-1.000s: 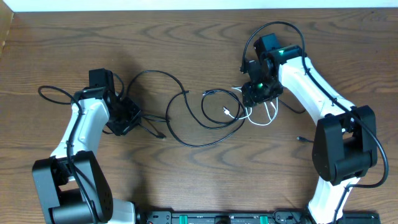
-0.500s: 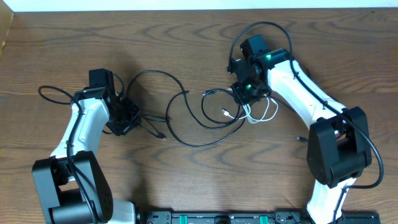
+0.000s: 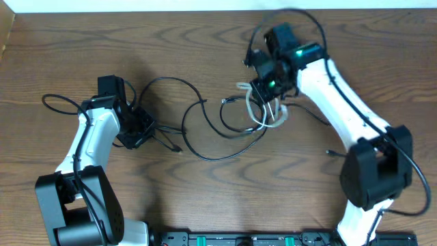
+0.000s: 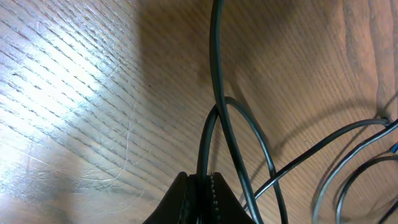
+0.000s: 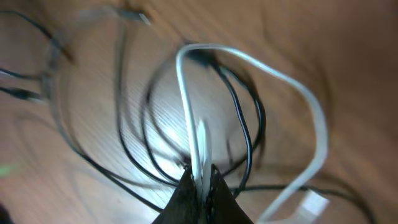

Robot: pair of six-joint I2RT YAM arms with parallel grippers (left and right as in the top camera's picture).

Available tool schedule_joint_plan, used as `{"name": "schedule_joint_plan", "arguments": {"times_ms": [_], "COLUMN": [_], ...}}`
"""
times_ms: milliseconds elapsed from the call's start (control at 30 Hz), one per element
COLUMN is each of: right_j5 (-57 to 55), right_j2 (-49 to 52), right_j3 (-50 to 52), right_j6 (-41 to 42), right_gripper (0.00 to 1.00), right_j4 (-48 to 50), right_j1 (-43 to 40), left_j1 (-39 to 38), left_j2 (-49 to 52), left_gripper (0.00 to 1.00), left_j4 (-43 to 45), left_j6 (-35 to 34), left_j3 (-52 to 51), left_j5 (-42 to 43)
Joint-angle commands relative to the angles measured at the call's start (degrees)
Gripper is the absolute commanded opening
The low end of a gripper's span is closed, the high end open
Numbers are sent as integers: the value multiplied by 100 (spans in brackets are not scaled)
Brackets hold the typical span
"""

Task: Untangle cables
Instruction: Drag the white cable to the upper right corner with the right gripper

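Several thin black cables [image 3: 205, 133] lie in loose loops across the table's middle. My left gripper [image 3: 140, 130] is shut on a black cable [image 4: 208, 134] at the loops' left end, low on the wood. My right gripper [image 3: 266, 92] is shut on the white cable [image 3: 263, 113] and holds it lifted above the table. In the right wrist view the white cable [image 5: 193, 112] runs as two strands into the jaws, its loop and plug [image 5: 308, 202] hanging to the right. Black loops [image 5: 239, 106] lie beneath it.
A small loose plug end [image 3: 330, 153] lies on the wood at the right. The arms' own thick black wires loop at the far left [image 3: 54, 102] and above the right wrist [image 3: 300, 17]. The table's back edge [image 3: 136, 10] runs along the top.
My right gripper has moved up and to the left with the white cable, lifting its loops off the table. The left arm has not moved.
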State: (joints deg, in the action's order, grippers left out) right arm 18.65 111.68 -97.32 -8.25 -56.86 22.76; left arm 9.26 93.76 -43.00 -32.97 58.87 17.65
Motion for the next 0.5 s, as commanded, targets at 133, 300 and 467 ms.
{"name": "schedule_joint_plan", "arguments": {"times_ms": [133,300,467], "right_j5": [267,-39,-866], "right_j2": [-1237,-1851,-2109], "right_j3": [-531,-531,-531], "right_j6": [-717,-769,-769], "right_gripper": [1,1,1], "right_j4": [197,494,730], "right_j1": [11,11,9], "left_j1": [-9,-9,-9], "left_j2": [72,72,72], "left_gripper": [9,9,9], "left_j4": [48,72,90], "left_j6": [35,35,35], "left_j3": [-55,-55,-55], "left_j5": [-85,-85,-85]}}
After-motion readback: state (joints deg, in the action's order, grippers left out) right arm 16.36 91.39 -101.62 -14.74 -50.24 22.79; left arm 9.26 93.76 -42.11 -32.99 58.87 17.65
